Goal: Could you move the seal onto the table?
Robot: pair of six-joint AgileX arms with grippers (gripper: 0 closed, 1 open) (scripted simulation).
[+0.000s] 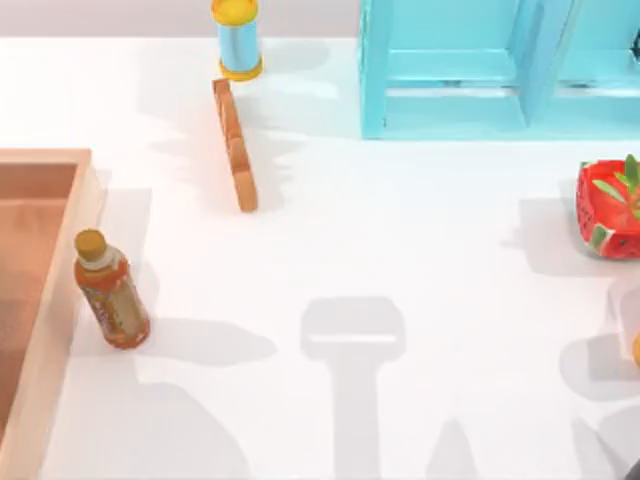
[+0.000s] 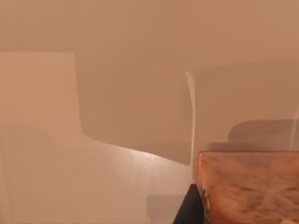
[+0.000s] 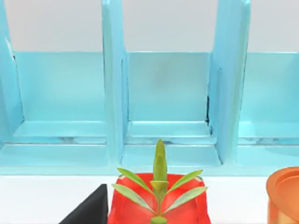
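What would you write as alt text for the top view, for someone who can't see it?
A white table from above, with a brown yellow-capped bottle standing beside a wooden tray at the left. A long orange-brown bar lies below a blue spool at the far edge, a turquoise shelf unit stands at the far right, and a red watermelon-patterned planter sits at the right edge.

The white table [image 1: 400, 260] carries a tray [image 1: 60, 300], bottle [image 1: 112, 290], bar [image 1: 235, 145] and shelf unit [image 1: 450, 70].

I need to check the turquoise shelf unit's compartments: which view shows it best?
The right wrist view: the turquoise shelf unit faces the camera, compartments open. The top view catches its lower part from above.
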